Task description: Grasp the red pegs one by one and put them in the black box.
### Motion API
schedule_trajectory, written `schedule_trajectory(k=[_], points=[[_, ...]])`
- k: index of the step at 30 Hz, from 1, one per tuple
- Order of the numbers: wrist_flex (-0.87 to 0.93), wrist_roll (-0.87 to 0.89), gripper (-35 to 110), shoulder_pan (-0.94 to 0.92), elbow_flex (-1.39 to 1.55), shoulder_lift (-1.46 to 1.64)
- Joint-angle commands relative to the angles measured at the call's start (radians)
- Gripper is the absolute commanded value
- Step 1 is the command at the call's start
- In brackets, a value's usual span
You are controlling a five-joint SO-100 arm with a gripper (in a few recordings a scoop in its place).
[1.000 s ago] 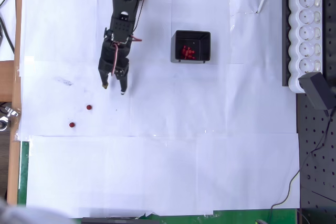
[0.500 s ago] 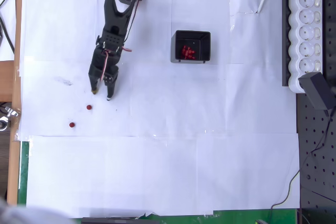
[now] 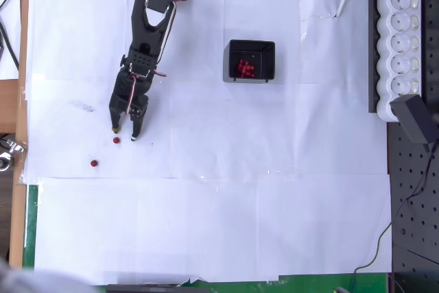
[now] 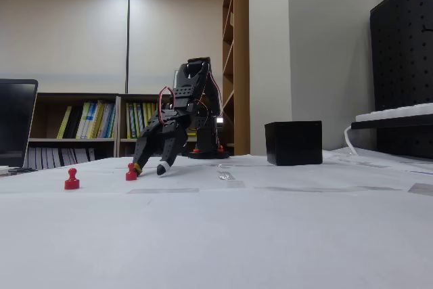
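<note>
Two red pegs lie loose on the white paper: one [image 3: 116, 140] [image 4: 130, 172] just below my gripper's fingertips, the other [image 3: 94, 163] [image 4: 71, 179] further down-left in the overhead view. My black gripper [image 3: 123, 134] [image 4: 149, 169] is open and low over the table, its tips straddling the spot just above the nearer peg; nothing is held. The black box [image 3: 251, 60] [image 4: 293, 143] stands to the right of the arm, with several bright red pegs [image 3: 245, 68] clustered inside.
A white power strip [image 3: 402, 38] with a black adapter [image 3: 416, 117] lies along the right edge, beside a black pegboard [image 3: 415, 211]. The table's wooden left edge [image 3: 20, 101] is near the loose pegs.
The gripper has travelled down and to the left across the paper, from beside the box's level to right above the nearer loose peg. It stays open. Pegs and box have not moved.
</note>
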State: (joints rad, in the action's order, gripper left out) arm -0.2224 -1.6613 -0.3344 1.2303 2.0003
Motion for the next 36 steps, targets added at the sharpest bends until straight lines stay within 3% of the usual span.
schedule_trajectory(k=[1, 23, 29, 32, 36], points=[[-0.029, 0.015, 17, -0.029, 0.051, 0.044], [-0.095, 0.083, 14, -0.044, 0.120, 0.135], [-0.078, 0.074, 0, -0.043, 0.121, 0.132], [-0.002, 0.063, 0, -0.037, 0.121, 0.114], [0.265, -0.008, 0, 0.000, 0.110, -0.040]])
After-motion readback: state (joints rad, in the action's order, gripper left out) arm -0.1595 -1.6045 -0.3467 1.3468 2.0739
